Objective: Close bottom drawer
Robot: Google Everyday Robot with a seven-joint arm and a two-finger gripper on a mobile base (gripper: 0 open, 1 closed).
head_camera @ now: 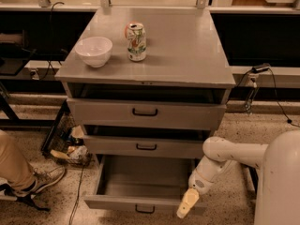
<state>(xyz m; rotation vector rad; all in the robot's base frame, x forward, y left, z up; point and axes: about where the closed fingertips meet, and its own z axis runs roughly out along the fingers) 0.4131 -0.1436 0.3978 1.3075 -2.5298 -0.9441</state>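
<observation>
Bottom drawer point(140, 184) stands pulled well out from the cabinet, its cavity bare as far as I can see, its front panel running leftward from the gripper point(186, 205). I note the gripper sits low at the panel's right end, at or just in front of that edge; I cannot tell whether it touches, nor how far it is open, and I see nothing held in it. The black handle point(144, 209) lies to the gripper's left at mid-panel. I judge the drawer to be stiff sheet metal, light while empty, riding on slides with some friction; it should take a firm push without harm. No grasp is needed: I would press flat on the panel face, nearer the handle than the corner, since a shove at the right end may rack the drawer in its runners. Above the gripper, the middle drawer point(145, 146) and top drawer point(144, 112) each stand slightly ajar.
</observation>
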